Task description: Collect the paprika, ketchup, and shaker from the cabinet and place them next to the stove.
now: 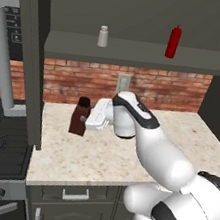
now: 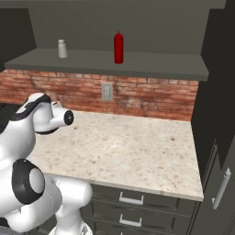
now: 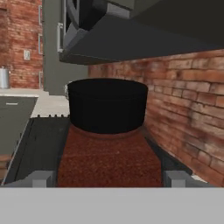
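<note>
a: where is the paprika [image 1: 79, 117] at this moment?

b: tilted between the gripper's fingers at the speckled counter [image 1: 124, 160], near the counter's left end and not far from the brick wall [image 1: 176, 90]; the stove [image 1: 0, 139] lies just beyond that end; in the hand view the bottle's black cap and dark red-brown body fill the middle.

a: and the gripper [image 1: 84, 119]?

b: it reaches in from the right at bottle height; its jaws are spread wide, one finger tip [image 3: 41, 178] on each side of the paprika body; whether the pads touch the bottle i cannot tell.

a: what about the other two things?

b: the ketchup [image 1: 173, 41] and the shaker [image 1: 103, 36] both stand upright on the inner shelf of the cabinet [image 1: 141, 56], well apart from each other; the shaker is to the left, the ketchup to the right; the right base view shows the same pair, shaker [image 2: 62, 48] left of ketchup [image 2: 118, 47].

a: anything else close by?

b: a wall outlet [image 1: 123, 82] on the brick, above and right of the paprika; the open cabinet door [image 1: 37, 59] hangs between counter and stove.
</note>
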Robot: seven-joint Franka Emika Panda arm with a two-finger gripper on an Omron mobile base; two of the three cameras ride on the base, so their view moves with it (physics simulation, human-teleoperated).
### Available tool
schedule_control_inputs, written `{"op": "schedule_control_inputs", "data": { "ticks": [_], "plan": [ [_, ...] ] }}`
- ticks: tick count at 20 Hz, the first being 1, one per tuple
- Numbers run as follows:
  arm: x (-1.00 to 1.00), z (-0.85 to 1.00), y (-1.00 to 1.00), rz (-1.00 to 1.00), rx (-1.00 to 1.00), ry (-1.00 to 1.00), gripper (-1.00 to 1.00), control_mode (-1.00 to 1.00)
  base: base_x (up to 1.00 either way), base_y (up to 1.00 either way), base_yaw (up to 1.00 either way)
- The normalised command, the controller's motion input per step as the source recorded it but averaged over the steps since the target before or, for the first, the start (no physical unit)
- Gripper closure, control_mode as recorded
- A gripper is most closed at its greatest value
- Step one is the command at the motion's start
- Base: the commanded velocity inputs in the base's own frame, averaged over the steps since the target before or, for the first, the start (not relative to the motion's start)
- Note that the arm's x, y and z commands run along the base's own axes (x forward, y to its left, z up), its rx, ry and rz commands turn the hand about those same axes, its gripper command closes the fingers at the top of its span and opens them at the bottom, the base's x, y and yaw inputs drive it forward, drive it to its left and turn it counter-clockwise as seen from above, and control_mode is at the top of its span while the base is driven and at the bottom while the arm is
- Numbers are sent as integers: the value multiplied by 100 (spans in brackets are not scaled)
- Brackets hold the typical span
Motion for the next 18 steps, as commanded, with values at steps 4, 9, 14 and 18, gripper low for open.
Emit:
{"op": "schedule_control_inputs", "data": {
  "ticks": [4,9,14,18],
  "plan": [
    [55,-8,19,6,-14,0,100,-100,0,0,0],
    [46,-20,21,6,-13,0,100,-100,0,0,0],
    [45,-37,28,7,-3,1,100,-100,0,0,0],
    [35,-35,19,7,0,0,100,-100,0,0,0]
  ]
}}
